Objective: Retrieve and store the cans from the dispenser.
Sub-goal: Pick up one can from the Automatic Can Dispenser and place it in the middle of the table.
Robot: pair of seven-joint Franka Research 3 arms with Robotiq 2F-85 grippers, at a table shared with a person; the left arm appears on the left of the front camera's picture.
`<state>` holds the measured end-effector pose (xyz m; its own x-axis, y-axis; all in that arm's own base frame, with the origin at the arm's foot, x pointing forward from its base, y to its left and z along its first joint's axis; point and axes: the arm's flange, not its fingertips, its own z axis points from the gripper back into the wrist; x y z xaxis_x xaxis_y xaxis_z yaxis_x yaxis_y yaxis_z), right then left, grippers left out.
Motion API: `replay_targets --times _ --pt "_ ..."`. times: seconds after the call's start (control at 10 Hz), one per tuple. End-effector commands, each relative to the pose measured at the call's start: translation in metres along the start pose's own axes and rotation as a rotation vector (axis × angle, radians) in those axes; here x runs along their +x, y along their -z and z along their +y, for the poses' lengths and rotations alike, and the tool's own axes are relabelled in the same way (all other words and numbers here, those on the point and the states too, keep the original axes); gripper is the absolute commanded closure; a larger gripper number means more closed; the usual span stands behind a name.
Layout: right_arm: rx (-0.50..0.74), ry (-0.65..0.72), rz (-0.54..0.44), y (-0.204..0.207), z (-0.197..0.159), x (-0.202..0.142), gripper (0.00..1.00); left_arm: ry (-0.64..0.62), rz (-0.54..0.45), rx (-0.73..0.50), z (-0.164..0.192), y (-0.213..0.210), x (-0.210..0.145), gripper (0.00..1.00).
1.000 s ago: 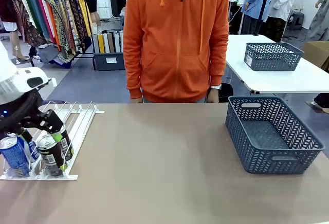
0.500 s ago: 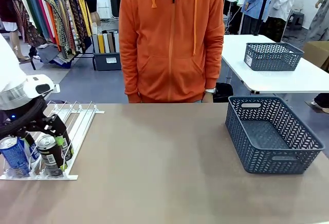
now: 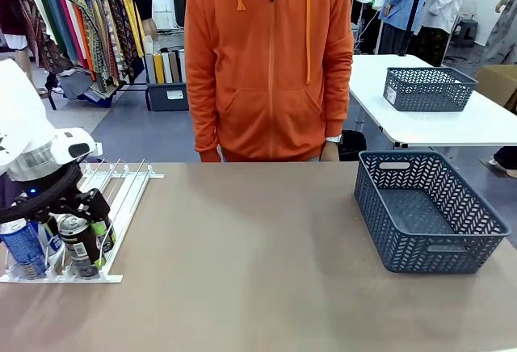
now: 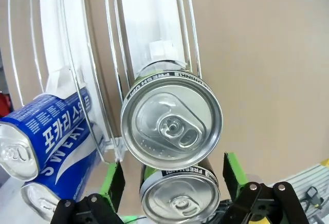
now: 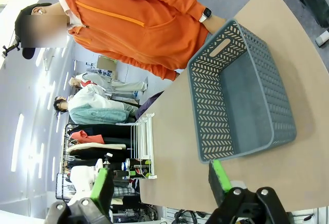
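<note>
Item: dispenser (image 3: pixel 129 194), clear and white railed rack, at the near left corner of the table (image 3: pixel 258 279).
Contents: front dark can (image 3: pixel 78 243) upright at the near lip of the rack. In the left wrist view a second dark can (image 4: pixel 172 126) stands just behind it in the same lane, with a white pusher block (image 4: pixel 159 47) at its back. Two blue-and-white cans (image 4: pixel 46 131) stand in the neighbouring lane to the left, one behind the other.
Left gripper (image 3: pixel 74 227): lowered over the front dark can, jaws spread wide, one green pad (image 4: pixel 115 183) on each side of the can. The pads are not pressed against it, and nothing is held.
Right gripper (image 5: pixel 159 175): above the near right part of the table, jaws apart, nothing between them.
Basket (image 3: pixel 380 207): dark grey lattice, on the right of the table, well apart from the rack.
Person (image 3: pixel 271 61): orange hooded top, standing at the far edge, arms hanging down.
</note>
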<state>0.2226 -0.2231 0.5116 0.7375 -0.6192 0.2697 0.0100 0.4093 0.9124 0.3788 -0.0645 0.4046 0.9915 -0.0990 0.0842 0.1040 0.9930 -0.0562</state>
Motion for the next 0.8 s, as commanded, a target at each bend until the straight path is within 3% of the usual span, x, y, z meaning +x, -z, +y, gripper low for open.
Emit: replay_targets --times 0.0,0.2,0.3,0.4,0.7 --pt "0.031 -0.022 -0.014 0.0002 0.0001 0.0021 0.00 -0.015 0.000 0.030 0.0015 0.0214 -0.0445 0.00" --pt "0.031 -0.022 -0.014 0.0002 0.0001 0.0021 0.00 -0.016 -0.003 0.036 0.0020 0.0216 -0.0450 0.00" --pt "0.031 -0.022 -0.014 0.0002 0.0001 0.0021 0.00 -0.008 -0.006 0.045 0.0021 0.0219 -0.0451 0.60" --pt "0.031 -0.022 -0.014 0.0002 0.0001 0.0021 0.00 -0.004 -0.003 0.045 0.0019 0.0227 -0.0452 1.00" --pt "0.031 -0.022 -0.014 0.0002 0.0001 0.0021 0.00 -0.005 -0.005 0.047 0.0028 0.0216 -0.0456 1.00"
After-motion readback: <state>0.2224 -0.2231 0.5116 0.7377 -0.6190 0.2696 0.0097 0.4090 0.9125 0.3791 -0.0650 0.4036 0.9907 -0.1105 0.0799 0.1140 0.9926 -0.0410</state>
